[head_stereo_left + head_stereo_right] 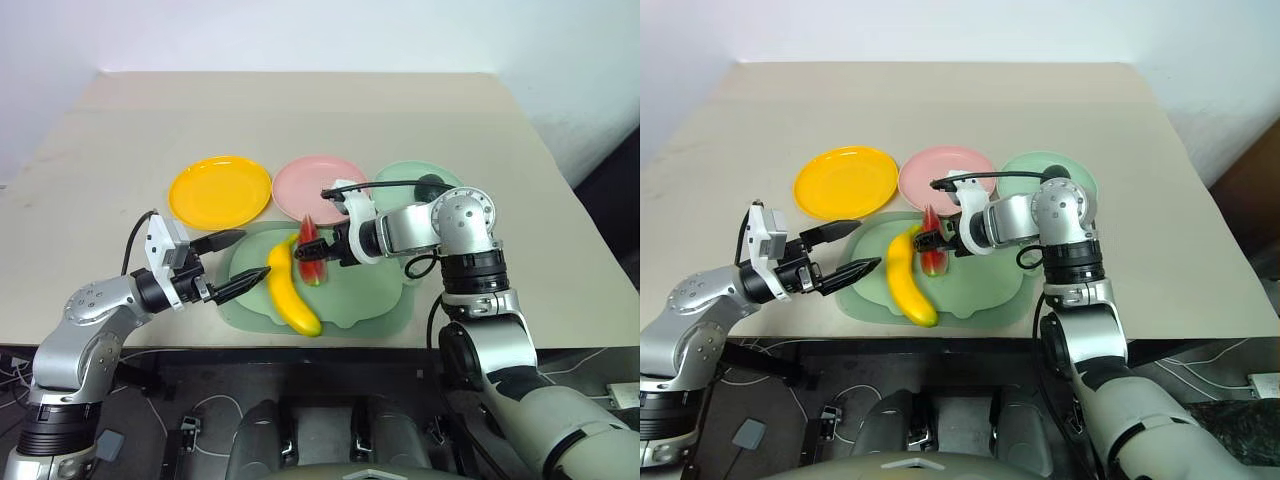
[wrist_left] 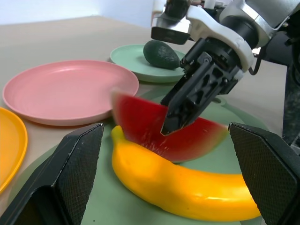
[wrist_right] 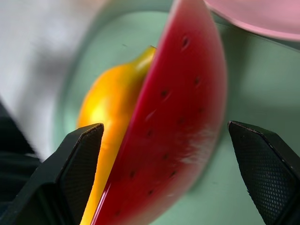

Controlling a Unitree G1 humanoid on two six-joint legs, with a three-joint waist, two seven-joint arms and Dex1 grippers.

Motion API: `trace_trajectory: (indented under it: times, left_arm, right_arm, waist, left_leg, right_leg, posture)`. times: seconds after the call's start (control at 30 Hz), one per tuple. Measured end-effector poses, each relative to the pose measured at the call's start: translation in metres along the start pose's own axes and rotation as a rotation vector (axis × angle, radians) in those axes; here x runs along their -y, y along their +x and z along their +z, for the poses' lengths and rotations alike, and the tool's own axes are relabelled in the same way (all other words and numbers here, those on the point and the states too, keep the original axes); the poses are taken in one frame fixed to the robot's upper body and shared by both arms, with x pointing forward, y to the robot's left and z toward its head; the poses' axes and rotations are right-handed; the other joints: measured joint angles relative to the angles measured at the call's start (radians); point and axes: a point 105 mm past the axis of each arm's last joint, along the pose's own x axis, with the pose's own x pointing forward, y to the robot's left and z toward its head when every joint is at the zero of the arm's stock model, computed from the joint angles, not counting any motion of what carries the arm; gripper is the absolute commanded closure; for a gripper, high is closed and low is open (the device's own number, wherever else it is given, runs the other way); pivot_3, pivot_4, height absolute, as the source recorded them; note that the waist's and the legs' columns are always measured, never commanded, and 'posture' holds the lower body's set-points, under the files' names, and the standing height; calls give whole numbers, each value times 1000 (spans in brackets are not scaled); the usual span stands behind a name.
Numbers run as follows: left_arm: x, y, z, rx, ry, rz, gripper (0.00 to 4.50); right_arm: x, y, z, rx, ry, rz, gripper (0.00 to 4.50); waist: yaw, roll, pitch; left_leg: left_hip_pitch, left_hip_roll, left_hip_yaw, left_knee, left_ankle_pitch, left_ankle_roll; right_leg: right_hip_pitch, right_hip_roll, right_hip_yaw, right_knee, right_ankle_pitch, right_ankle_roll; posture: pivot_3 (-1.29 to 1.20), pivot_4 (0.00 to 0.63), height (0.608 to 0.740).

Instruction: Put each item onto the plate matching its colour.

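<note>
A red watermelon wedge [image 1: 312,252] stands on its green rind on the pale green mat [image 1: 370,300], leaning against a long yellow banana [image 1: 290,290]. My right gripper [image 1: 318,250] is open and straddles the wedge [image 3: 178,117], with its fingers wide on either side and no visible contact. My left gripper [image 1: 228,264] is open and level at the mat's left edge, pointing at the banana [image 2: 187,185]. The dark green avocado [image 1: 432,186] lies on the light green plate [image 1: 400,178]. The yellow plate [image 1: 220,192] and the pink plate [image 1: 318,186] hold nothing.
The three plates stand in a row just behind the mat, on a beige table [image 1: 300,110]. The table's front edge runs just below the mat. My right forearm [image 1: 440,225] reaches across the front of the green plate.
</note>
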Motion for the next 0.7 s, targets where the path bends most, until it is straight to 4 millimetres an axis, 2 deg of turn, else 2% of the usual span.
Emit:
trace_trajectory:
  times: [0.37,0.7]
  left_arm:
    - [0,-1,-3,-5,-6,13,0]
    - [0,0,-4,-3,2,8,0]
  right_arm:
    - [4,0,-6,-8,-101,-63,17]
    - [-6,11,-7,-10,-247,-97,17]
  waist:
    - [0,0,0]
    - [-1,0,0]
  left_leg:
    - [0,1,0,0,0,0]
    - [0,1,0,0,0,0]
  right_leg:
    - [0,0,0,0,0,0]
    - [0,0,0,0,0,0]
  posture:
    - [0,150,695]
    - [0,150,695]
